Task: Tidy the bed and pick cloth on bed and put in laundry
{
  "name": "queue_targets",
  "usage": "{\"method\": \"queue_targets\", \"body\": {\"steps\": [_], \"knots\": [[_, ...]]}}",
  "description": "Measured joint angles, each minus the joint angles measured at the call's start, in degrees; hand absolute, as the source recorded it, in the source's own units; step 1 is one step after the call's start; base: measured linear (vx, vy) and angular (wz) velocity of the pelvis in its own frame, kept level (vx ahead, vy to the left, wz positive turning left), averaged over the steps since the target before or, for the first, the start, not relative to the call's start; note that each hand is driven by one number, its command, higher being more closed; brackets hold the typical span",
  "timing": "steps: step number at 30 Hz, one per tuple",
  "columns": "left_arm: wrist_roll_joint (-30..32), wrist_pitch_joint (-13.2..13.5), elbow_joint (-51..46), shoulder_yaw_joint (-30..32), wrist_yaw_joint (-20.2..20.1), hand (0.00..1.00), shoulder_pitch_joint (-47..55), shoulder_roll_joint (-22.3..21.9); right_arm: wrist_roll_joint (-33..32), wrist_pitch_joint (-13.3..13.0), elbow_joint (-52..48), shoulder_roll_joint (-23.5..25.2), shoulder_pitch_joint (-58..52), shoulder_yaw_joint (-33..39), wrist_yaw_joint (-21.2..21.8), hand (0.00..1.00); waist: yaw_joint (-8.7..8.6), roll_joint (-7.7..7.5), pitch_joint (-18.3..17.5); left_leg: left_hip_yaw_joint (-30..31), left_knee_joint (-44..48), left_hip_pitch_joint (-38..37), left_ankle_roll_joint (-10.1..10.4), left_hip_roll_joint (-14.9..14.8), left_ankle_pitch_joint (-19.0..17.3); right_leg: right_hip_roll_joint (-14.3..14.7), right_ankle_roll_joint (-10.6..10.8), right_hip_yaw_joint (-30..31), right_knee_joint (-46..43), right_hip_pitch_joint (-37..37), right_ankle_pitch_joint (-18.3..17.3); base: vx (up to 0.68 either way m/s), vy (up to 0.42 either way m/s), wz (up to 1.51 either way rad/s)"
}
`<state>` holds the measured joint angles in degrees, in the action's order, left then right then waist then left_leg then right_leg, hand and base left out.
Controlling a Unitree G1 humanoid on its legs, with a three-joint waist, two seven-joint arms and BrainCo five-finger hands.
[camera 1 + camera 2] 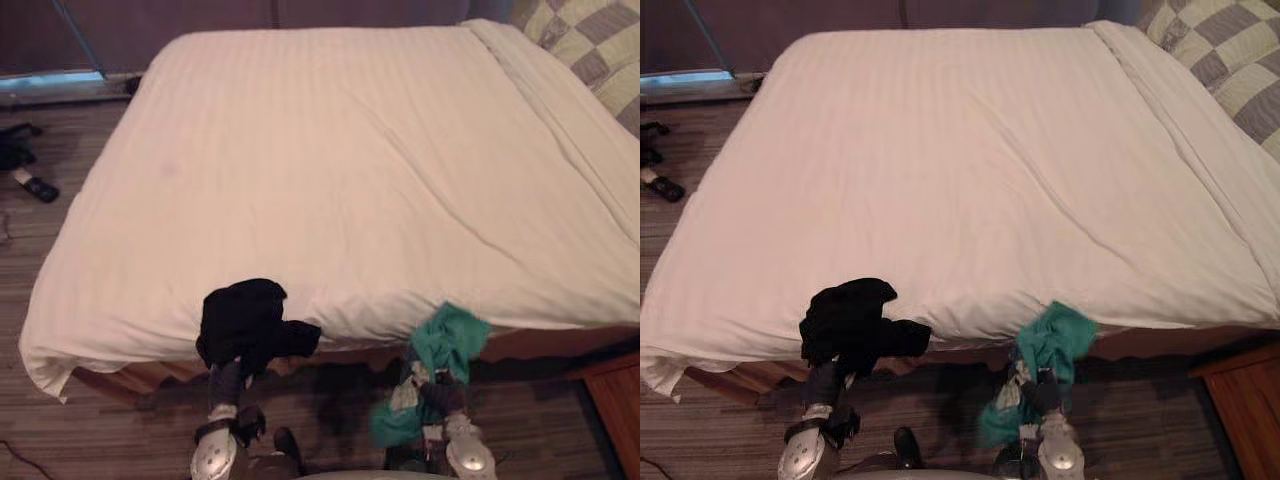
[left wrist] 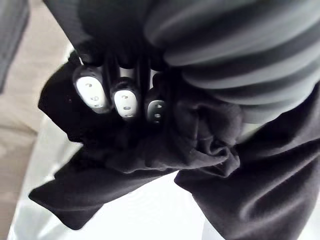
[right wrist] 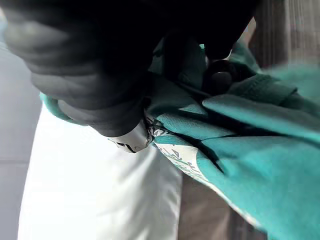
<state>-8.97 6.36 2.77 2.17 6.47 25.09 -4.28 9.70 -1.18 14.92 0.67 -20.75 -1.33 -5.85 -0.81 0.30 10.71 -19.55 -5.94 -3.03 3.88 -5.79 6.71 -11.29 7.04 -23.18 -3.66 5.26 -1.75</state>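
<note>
Clutching black cloth (image 1: 245, 320) in clenched left robot hand (image 2: 122, 102), teal cloth (image 1: 450, 340) in clenched right robot hand (image 3: 185, 57), both bundles dangling just off near edge of bed (image 1: 350, 180).

Left cloth (image 1: 246, 322) and right cloth (image 1: 449, 341) hang at the near edge of the bed (image 1: 350, 150)

Head pair above bed (image 1: 350, 150); wrists close-up.
</note>
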Motion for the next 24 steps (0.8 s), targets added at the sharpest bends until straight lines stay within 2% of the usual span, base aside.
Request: {"method": "queue_targets", "body": {"steps": [1,2,3,4,5,6,7,8,9,10,11,12,13,14,15,16,17,18,19,20,21,22,23,24], "knots": [[0.1,-0.4,1.1,0.1,0.3,1.0,-0.7,0.2,0.0,0.0,1.3,0.5,0.0,0.3,-0.2,1.0,-0.02,-0.19,-0.2,-1.7,0.0,1.4,-1.3,0.0,-2.3,-0.5,0.3,-4.9,0.1,1.4,0.4,-0.05,0.009,2.36],[0.2,-0.7,2.9,0.1,0.5,1.0,-2.3,0.6,0.0,0.2,1.9,0.8,0.0,1.1,-0.6,1.0,0.08,-0.97,-0.6,-6.4,0.9,2.7,-1.8,-0.1,-6.3,-1.5,0.3,-10.9,1.1,2.8,0.7,-0.04,0.046,2.37],[0.3,-0.8,4.1,0.3,1.1,1.0,-3.2,0.8,0.0,0.1,2.0,0.9,0.2,1.4,-0.9,1.0,0.01,-2.06,-0.9,-12.4,3.0,4.0,-4.0,-0.7,-7.2,-2.8,0.4,-14.8,1.4,3.2,0.7,-0.03,0.098,3.13],[0.7,-1.1,7.3,0.7,2.1,1.0,-5.3,0.7,-0.1,0.1,2.3,-0.1,1.9,1.7,-2.2,1.0,0.2,-1.41,-1.5,-30.8,12.8,6.8,-7.3,-6.7,-9.4,-3.8,0.6,-23.1,-0.3,4.1,0.3,0.02,0.14,2.81],[0.7,-1.2,7.9,0.8,2.8,1.0,-5.3,0.7,-0.1,0.1,2.6,-0.6,3.2,1.6,-2.8,1.0,0.03,-0.91,-1.5,-38.1,16.4,6.7,-7.3,-9.7,-9.4,-3.5,1.1,-26.6,-0.6,5.3,0.0,0.03,0.146,2.82],[0.7,-1.5,8.6,0.9,3.8,1.0,-5.0,0.7,-0.2,0.1,3.0,-1.2,4.1,1.5,-3.4,1.0,-0.05,-0.55,-1.7,-43.0,18.6,6.6,-7.3,-11.2,-9.3,-3.2,1.7,-30.4,-0.9,6.8,-0.4,0.05,0.135,2.4],[0.7,-2.2,9.2,0.8,4.7,1.0,-4.7,0.6,-0.2,0.1,4.4,-2.4,5.8,1.3,-4.3,1.0,0.08,-0.31,-1.8,-42.4,18.9,7.6,-9.0,-10.7,-7.9,-3.7,1.9,-35.8,-1.4,9.0,-0.5,0.05,0.135,2.2],[0.6,-2.3,9.2,0.9,5.2,1.0,-3.8,0.5,-0.2,0.1,5.1,-3.2,7.3,1.3,-4.4,1.0,1.76,-0.45,-2.0,-38.8,18.7,9.2,-9.6,-8.9,-8.0,-5.0,2.2,-38.6,-3.5,9.8,-1.2,0.05,0.138,1.59],[0.6,-2.3,9.2,0.9,5.2,1.0,-3.7,0.5,-0.2,0.1,5.2,-3.2,7.5,1.3,-4.4,1.0,1.86,-0.47,-2.0,-38.6,18.7,9.3,-9.6,-8.7,-8.1,-5.2,2.2,-38.8,-3.7,9.8,-1.4,0.08,0.173,1.47],[0.5,-2.8,9.2,2.4,5.2,1.0,-2.2,0.0,-0.2,0.2,7.1,-3.4,10.3,1.3,-4.8,1.0,2.91,-0.32,-2.1,-32.9,19.5,11.7,-8.9,-6.0,-11.6,-11.5,2.4,-42.7,-16.5,10.0,-3.1,0.11,0.22,1.76],[0.5,-3.2,9.3,3.1,5.3,1.0,-2.1,0.2,-0.2,0.4,8.1,-3.3,10.9,1.2,-5.2,1.0,2.81,-0.32,-1.7,-28.7,20.9,12.5,-8.5,-4.9,-13.6,-16.4,-0.8,-43.2,-27.4,9.8,-2.1,0.14,0.243,2.23],[0.6,-3.5,9.3,3.3,5.4,1.0,-2.4,0.5,-0.2,0.6,8.6,-3.0,10.8,1.2,-5.2,1.0,2.85,-0.58,-0.9,-24.3,21.7,12.9,-8.9,-3.7,-13.9,-19.1,-7.5,-40.4,-34.4,9.4,-0.5,0.18,0.269,2.1],[0.6,-3.7,9.3,3.6,6.2,1.0,-3.0,1.8,-0.2,0.8,8.6,-2.1,10.6,1.2,-5.1,1.0,2.89,-0.85,0.4,-17.6,23.0,13.3,-8.8,-2.7,-13.8,-19.1,-11.0,-30.5,-41.6,6.7,-3.3,0.13,0.16,1.68],[0.6,-3.7,9.3,3.6,6.5,1.0,-3.2,2.7,-0.2,0.9,8.4,-1.2,10.6,1.2,-5.2,1.0,2.82,-0.61,1.0,-14.8,22.9,13.6,-8.5,-2.0,-13.7,-17.2,-9.5,-23.9,-43.3,4.0,-5.1,0.15,0.171,2.41],[0.5,-3.7,10.5,3.2,7.3,1.0,-4.2,4.5,-0.9,0.9,7.5,0.3,9.9,1.2,-5.4,1.0,1.39,-0.81,1.1,-7.1,19.9,13.8,-7.2,1.3,-13.0,-10.3,-6.7,-11.1,-44.1,-1.7,-8.9,0.11,0.1,2.71],[0.5,-3.7,11.7,2.3,7.5,1.0,-5.6,5.2,-2.0,0.8,6.5,0.4,9.3,1.3,-5.7,1.0,0.01,-1.31,1.2,-2.2,14.3,12.2,-6.4,5.1,-12.5,-5.3,-5.8,-3.9,-42.6,-5.0,-11.7,0.14,0.111,3.01],[0.5,-3.6,12.4,1.9,7.5,1.0,-6.2,5.1,-2.5,0.8,6.4,0.1,8.9,1.4,-5.9,1.0,-0.73,-1.31,1.2,-1.5,10.9,10.9,-6.3,6.3,-12.6,-2.8,-5.6,-0.7,-41.0,-6.2,-13.0,0.16,0.064,3.26],[0.6,-3.4,13.5,1.9,7.3,1.0,-7.1,5.7,-3.3,0.5,6.1,1.7,8.1,2.1,-6.6,1.0,-2.79,-4.99,1.2,-2.1,13.3,10.9,-4.4,8.3,-15.4,-1.6,-4.3,5.8,-33.3,-9.5,-14.1,0.16,0.002,2.66],[0.6,-2.6,13.2,1.6,7.3,1.0,-7.3,6.7,-4.1,0.2,5.5,2.2,7.9,2.5,-7.1,1.0,-2.43,-6.06,2.2,1.4,25.4,14.0,-14.3,7.8,-15.0,-3.3,-3.2,9.4,-30.3,-11.2,-14.0,0.17,-0.064,2.68],[0.5,-2.8,15.3,0.4,7.4,1.0,-7.6,7.1,-4.7,-0.2,6.0,1.7,8.3,3.3,-7.3,1.0,-1.52,-6.18,4.5,6.7,28.6,12.1,-6.5,7.6,-18.1,-3.3,1.1,17.4,-24.6,-11.5,-15.7,0.11,-0.112,1.66],[0.5,-3.8,16.8,0.1,7.4,1.0,-8.0,7.1,-5.1,0.3,6.2,1.6,8.1,3.3,-7.3,1.0,-1.47,-6.3,5.1,8.2,27.8,10.8,-5.5,8.7,-17.7,-1.6,2.0,23.6,-20.2,-11.4,-15.2,0.11,-0.154,1.54],[0.5,-3.9,17.5,-1.0,7.3,1.0,-7.9,7.0,-5.6,0.3,6.1,1.6,7.5,3.6,-7.6,1.0,-1.59,-6.07,4.7,9.7,27.3,10.0,-5.4,8.9,-17.5,0.1,1.8,26.2,-17.8,-10.9,-12.1,0.09,-0.116,1.26],[0.5,-3.8,17.5,-2.4,7.2,1.0,-6.4,6.7,-6.5,0.3,6.2,1.7,6.5,3.7,-7.7,1.0,-0.83,-4.39,4.6,10.7,24.5,8.1,-4.9,9.7,-17.2,1.3,0.9,25.7,-13.7,-9.9,-4.9,0.06,-0.085,0.79],[-0.5,-3.7,22.0,-6.6,4.8,1.0,-7.2,2.8,-8.1,0.3,9.0,3.3,1.2,3.8,-7.7,1.0,0.14,-1.47,-2.5,8.0,4.0,-1.6,-2.4,5.4,-7.0,6.2,-2.8,23.4,1.5,-3.0,0.7,0.02,-0.016,0.37]]}}
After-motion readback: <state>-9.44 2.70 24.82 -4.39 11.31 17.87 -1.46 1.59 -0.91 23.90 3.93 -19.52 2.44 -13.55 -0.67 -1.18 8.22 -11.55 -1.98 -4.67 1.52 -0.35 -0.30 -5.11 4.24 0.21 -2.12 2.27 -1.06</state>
